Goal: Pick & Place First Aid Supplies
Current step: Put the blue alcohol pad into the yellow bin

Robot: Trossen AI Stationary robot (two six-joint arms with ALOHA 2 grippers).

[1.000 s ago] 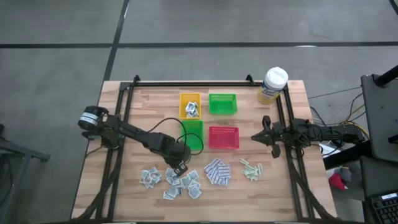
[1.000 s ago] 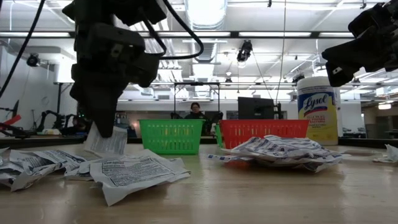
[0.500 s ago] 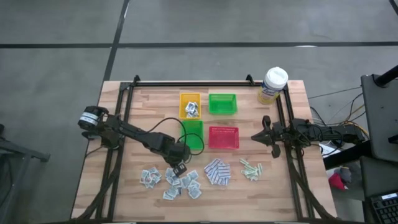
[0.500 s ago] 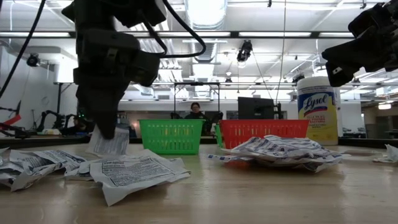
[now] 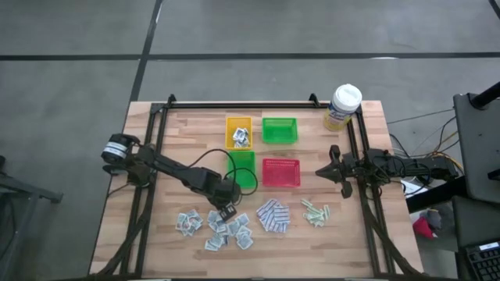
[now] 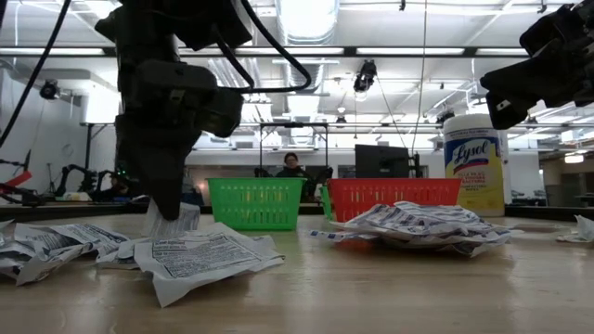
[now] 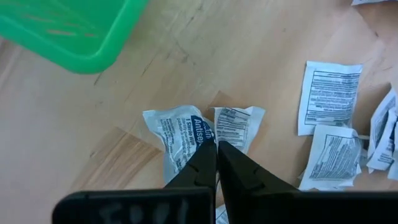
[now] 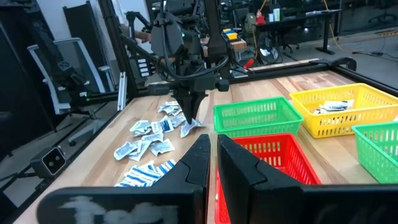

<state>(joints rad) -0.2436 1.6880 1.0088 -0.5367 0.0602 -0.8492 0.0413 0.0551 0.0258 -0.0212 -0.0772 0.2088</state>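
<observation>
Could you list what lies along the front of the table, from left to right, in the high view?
White sachets → left gripper, shut on one sachet → blue-and-white pads → pale green strips.

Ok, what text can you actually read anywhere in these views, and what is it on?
"Lysol": yellow canister, low view.
"Antis...", cut off by the left gripper: held sachet, left wrist view.
Fine print on the other sachets: too small to read.
Trays: none.
</observation>
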